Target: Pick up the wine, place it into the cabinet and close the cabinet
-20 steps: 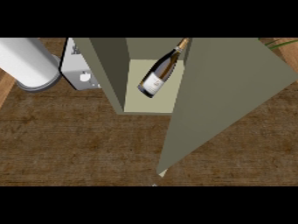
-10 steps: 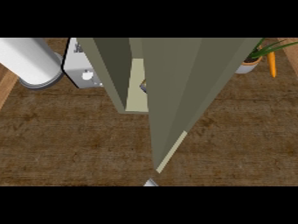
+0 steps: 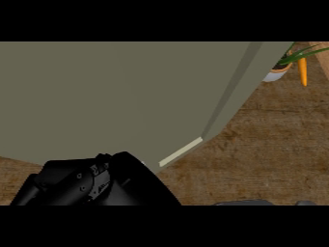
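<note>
Right hand (image 3: 89, 183), black, is showing at the lower left of the frame against the cabinet door; finger state cannot be told. Cabinet (image 3: 110, 96), olive, rigid, is filling the upper left and centre. Table (image 3: 267, 159), wood-grained, is lying lower right. Wine: not visible, presumably inside; glass, heavy, slippery, fragile, best gripped around the body.

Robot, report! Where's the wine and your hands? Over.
Right hand low by cabinet door. Left hand barely seen at left edge. Wine hidden; door fills view. Potted plant off aside.

Kitchen: wooden counter (image 3: 281, 140), cabinet (image 3: 102, 96)
</note>
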Available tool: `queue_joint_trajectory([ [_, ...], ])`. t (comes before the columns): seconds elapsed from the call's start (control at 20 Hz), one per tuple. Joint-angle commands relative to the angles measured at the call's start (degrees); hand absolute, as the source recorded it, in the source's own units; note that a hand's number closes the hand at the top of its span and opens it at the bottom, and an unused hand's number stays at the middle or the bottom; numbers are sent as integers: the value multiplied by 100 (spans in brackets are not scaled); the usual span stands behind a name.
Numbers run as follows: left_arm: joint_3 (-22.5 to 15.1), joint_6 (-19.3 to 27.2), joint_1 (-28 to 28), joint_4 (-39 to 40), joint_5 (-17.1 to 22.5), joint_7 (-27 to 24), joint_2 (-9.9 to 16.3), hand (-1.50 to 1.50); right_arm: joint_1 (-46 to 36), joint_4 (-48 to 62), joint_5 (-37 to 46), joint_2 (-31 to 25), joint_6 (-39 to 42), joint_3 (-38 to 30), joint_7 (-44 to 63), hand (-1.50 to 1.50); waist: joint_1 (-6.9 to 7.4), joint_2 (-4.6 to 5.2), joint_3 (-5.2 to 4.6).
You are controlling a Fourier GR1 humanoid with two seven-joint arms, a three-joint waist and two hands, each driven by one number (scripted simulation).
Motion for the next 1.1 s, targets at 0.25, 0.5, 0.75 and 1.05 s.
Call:
queue_joint_trajectory([
  [0.25,124,-260,-44,352,-120,-45,-237,-150,-1888,2453,-378,173,747,-1329,-744,150,-67,-5,4],
  [0.5,185,-387,103,307,-271,-73,-306,-150,-2143,3728,-129,195,752,-1483,-1419,150,-39,1,4],
  [0.75,220,-194,-40,229,-440,151,-462,-150,-1945,4231,-436,122,1379,-2043,-1908,150,-124,-4,11],
  [1.05,139,131,-211,-158,-514,487,-549,-150,-2069,5206,-468,-2,1751,-2406,-2622,150,-98,8,13],
])
